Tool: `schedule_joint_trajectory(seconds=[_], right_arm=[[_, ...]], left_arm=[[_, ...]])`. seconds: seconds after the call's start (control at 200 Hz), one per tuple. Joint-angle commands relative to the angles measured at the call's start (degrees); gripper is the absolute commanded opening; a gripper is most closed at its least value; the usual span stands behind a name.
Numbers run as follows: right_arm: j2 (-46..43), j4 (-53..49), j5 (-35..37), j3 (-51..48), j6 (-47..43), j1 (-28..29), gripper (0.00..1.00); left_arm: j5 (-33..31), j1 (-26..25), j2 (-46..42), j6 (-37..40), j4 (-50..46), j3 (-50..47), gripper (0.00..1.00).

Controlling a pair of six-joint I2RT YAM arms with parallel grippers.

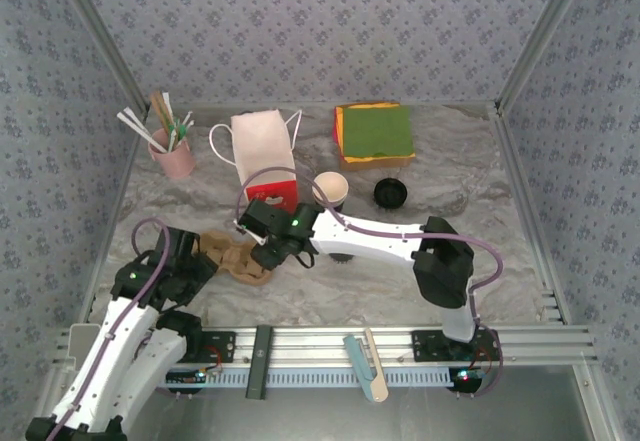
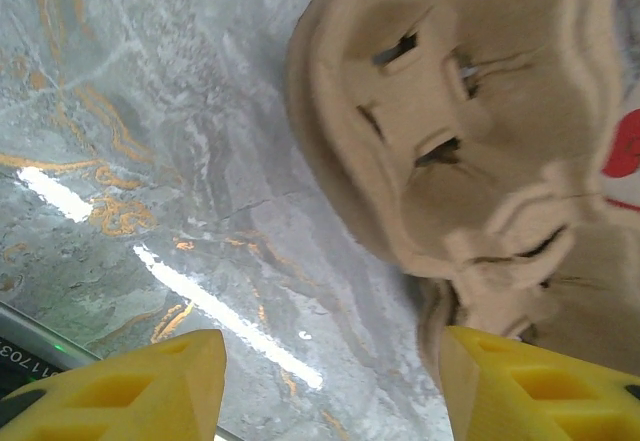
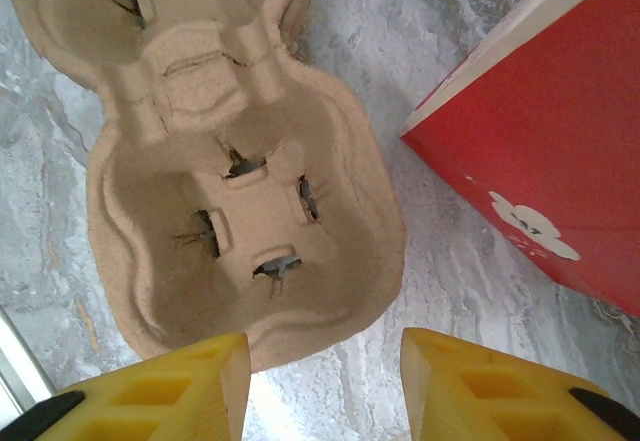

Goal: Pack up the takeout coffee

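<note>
A dark paper coffee cup [image 1: 331,189] with a white rim stands open beside the bag. To its right is a round black lid [image 1: 390,193]; I cannot tell whether a cup is under it. The brown cardboard carrier [image 1: 236,259] lies flat at the front left. My left gripper [image 1: 207,251] is at its left end, open, with bare table between the fingers [image 2: 330,391] and the carrier [image 2: 470,131] against the right finger. My right gripper [image 1: 268,253] hangs over the carrier's right end, open [image 3: 325,386], with the carrier [image 3: 240,211] rim just beyond its left finger.
A white bag with a red base [image 1: 265,156] stands right behind the carrier, and its red side [image 3: 540,161] is close to the right gripper. A pink cup of straws [image 1: 175,153] is at the back left. Green and orange napkins [image 1: 375,133] lie at the back.
</note>
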Motion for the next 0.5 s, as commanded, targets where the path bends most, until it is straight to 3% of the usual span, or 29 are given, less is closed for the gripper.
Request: schedule_joint_trajectory(seconds=[0.0,0.205,0.495], right_arm=[[2.4,-1.1,0.4,2.6,-2.3,0.5,0.46],[6.0,-2.8,1.7,6.2,-3.7,0.5,0.47],[9.6,-3.8,-0.3,9.7,-2.8,-1.6,0.47]], left_arm=[[1.7,0.3,0.6,-0.4,4.8,-1.4,0.59],[0.8,1.1,4.4,1.5,9.3,-1.8,0.56],[1.8,6.3,8.6,6.3,12.5,-1.4,0.53]])
